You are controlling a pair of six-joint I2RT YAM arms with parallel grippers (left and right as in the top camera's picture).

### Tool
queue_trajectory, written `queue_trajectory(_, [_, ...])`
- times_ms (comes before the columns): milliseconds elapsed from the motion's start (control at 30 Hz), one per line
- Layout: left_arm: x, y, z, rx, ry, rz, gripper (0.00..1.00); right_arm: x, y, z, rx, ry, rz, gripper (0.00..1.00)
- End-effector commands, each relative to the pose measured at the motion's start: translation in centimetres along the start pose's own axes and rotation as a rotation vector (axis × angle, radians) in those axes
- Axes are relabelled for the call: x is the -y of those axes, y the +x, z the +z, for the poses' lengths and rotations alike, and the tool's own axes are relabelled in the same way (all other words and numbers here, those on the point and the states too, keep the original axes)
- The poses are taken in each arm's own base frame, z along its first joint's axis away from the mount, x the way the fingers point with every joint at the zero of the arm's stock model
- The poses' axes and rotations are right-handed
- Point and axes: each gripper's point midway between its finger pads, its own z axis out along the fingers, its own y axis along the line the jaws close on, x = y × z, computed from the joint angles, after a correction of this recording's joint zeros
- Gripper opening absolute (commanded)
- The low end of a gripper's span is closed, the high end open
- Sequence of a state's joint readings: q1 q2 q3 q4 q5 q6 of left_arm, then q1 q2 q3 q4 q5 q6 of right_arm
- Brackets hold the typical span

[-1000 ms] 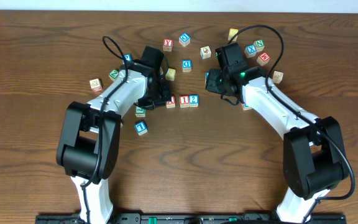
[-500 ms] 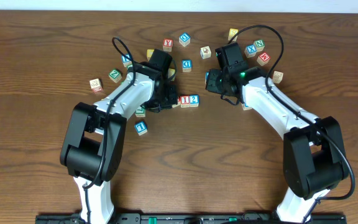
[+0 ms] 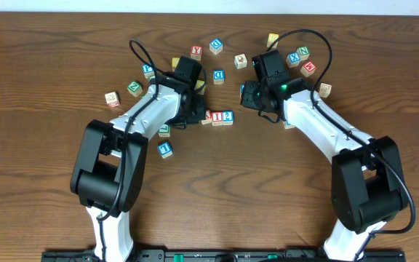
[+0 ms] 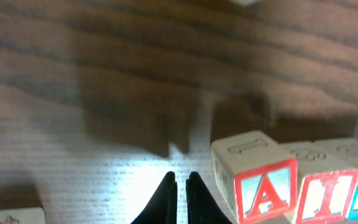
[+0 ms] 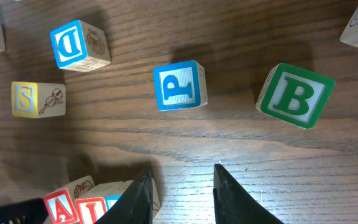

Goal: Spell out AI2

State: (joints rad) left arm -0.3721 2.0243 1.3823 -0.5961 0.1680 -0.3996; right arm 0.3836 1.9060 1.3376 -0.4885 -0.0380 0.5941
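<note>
Cubes for the word are sitting in 1 short row near the middle of the wooden counter (image 3: 49,182). In the overhead view the row is reading from left to right: the red-framed A cube (image 3: 208,116), the red-framed I cube (image 3: 217,118) and the blue-framed 2 cube (image 3: 227,116). They are standing side by side, and in the left wrist view they are looking pressed against each other.

The left end effector (image 4: 182,186) is hovering low over the counter just beside the A cube, on the outer side of the row. Its 2 dark fingers are pressing together and are gripping nothing. A thin gap is showing between them and the A cube, but I cannot tell for sure if they are touching it.

The right end effector (image 5: 182,190) is hanging on the other side, near the row but apart from it. Its fingers are standing apart, with only bare wood between them. In its own camera the row is appearing at the lower left corner. Further out, the blue P cube (image 5: 180,85), the green B cube (image 5: 297,94), the blue D cube (image 5: 79,45) and the yellow-framed S cube (image 5: 37,99) are lying loose, well apart from each other.
</note>
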Motion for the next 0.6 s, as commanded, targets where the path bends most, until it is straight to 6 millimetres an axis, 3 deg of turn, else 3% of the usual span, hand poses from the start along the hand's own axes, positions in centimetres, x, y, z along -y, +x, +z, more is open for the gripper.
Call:
queue_trajectory(0, [-0.6,-0.5,0.2,0.029,-0.039,0.005,0.07,-0.1,0.1,-0.3,0.004,-0.003,-0.012,0.27])
queue_trajectory(567, [1.6,-0.3,0.4,0.053,-0.010,0.051,0.08,-0.1,0.2,-0.2,0.002,0.000,-0.012,0.27])
